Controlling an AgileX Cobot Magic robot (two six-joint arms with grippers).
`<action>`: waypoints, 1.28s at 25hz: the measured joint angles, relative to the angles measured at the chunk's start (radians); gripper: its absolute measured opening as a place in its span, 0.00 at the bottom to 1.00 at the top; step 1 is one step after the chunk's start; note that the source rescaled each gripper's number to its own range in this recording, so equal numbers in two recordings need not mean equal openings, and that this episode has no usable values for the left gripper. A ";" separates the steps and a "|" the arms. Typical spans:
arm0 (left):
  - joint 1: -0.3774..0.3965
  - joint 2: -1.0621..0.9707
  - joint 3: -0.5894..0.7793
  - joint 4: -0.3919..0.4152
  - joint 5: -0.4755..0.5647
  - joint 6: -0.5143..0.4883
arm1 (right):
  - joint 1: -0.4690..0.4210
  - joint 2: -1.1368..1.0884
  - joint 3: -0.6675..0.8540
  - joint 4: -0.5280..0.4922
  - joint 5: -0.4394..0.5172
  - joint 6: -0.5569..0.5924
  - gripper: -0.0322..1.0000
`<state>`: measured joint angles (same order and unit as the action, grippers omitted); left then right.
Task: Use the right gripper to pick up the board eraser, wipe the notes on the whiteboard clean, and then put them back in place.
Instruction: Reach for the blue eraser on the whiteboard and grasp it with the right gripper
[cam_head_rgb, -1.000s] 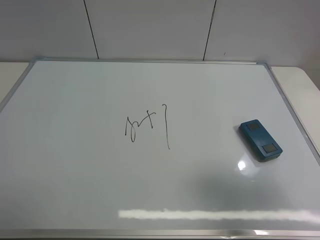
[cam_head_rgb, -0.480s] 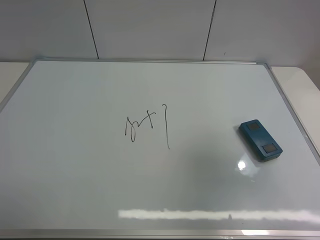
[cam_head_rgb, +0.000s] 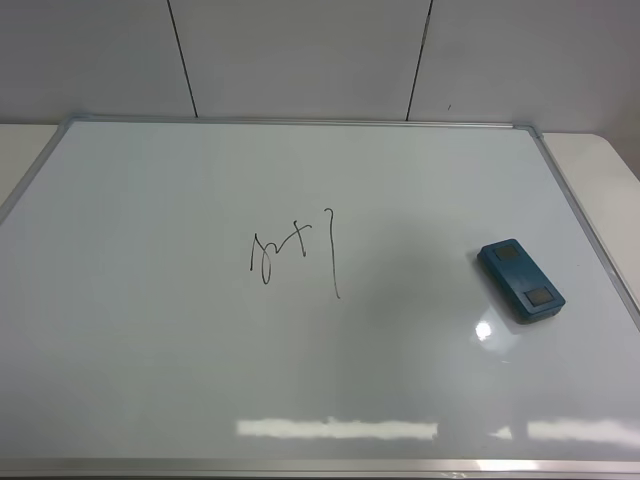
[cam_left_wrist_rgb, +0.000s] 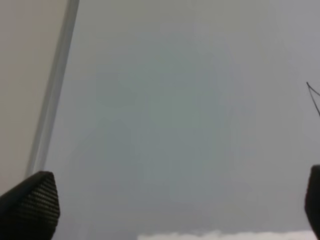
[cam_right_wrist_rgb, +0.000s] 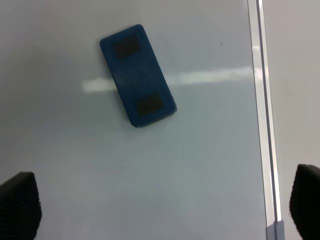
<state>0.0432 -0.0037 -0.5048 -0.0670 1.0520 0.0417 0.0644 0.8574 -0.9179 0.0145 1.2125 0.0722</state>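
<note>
Your right gripper (cam_right_wrist_rgb: 162, 204) spread, empty. Board eraser (cam_right_wrist_rgb: 137, 75) lies ahead, long axis far-left to near-right, skewed to jaws.

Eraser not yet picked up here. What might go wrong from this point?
1. The eraser lies skewed to the open jaws of the right gripper, so closing without turning may twist or push it along the glossy whiteboard.
2. It sits near the board's right frame; a nudge might slide it onto that edge.
3. The notes include a long vertical stroke that a short wipe may miss.
</note>
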 joint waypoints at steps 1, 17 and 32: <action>0.000 0.000 0.000 0.000 0.000 0.000 | 0.000 0.018 0.000 0.001 0.000 -0.008 1.00; 0.000 0.000 0.000 0.000 0.000 0.000 | 0.000 0.249 0.000 0.045 -0.065 -0.131 1.00; 0.000 0.000 0.000 0.000 0.000 0.000 | 0.027 0.466 0.000 0.051 -0.235 -0.190 1.00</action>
<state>0.0432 -0.0037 -0.5048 -0.0670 1.0520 0.0417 0.0914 1.3233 -0.9179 0.0651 0.9776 -0.1181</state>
